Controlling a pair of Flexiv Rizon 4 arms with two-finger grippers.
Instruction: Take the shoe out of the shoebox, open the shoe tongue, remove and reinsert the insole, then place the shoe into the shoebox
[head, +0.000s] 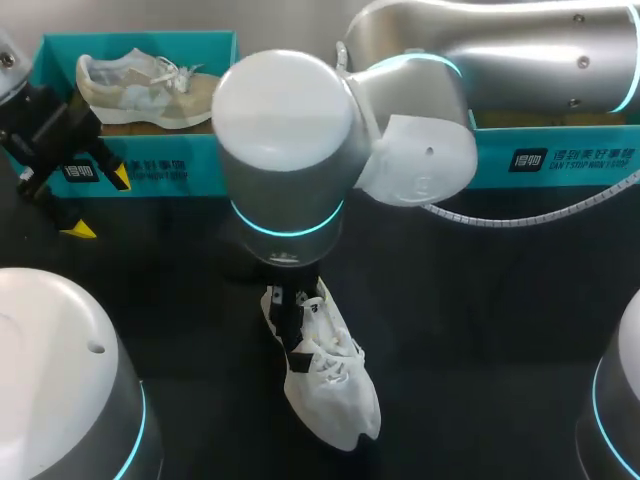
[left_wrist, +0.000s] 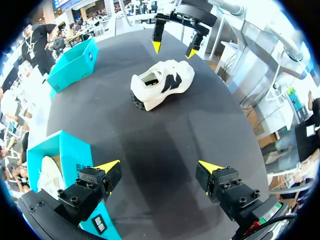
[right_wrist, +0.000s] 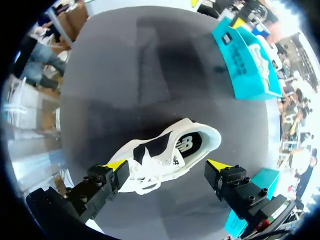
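Observation:
A white shoe with black patches stands on the black table near the front middle, toe toward the front edge. Its heel is hidden under my right arm's wrist in the head view. My right gripper hangs above the shoe, open, with its yellow tips wide apart on either side and touching nothing. The dark insole shows inside the shoe's mouth. My left gripper is open and empty at the far left, well away from the shoe. The right gripper shows beyond the shoe there.
A teal shoebox at the back left holds a beige shoe, close to my left gripper. A second teal shoebox stands at the back right, partly hidden by my right arm. A white cable hangs off the right arm.

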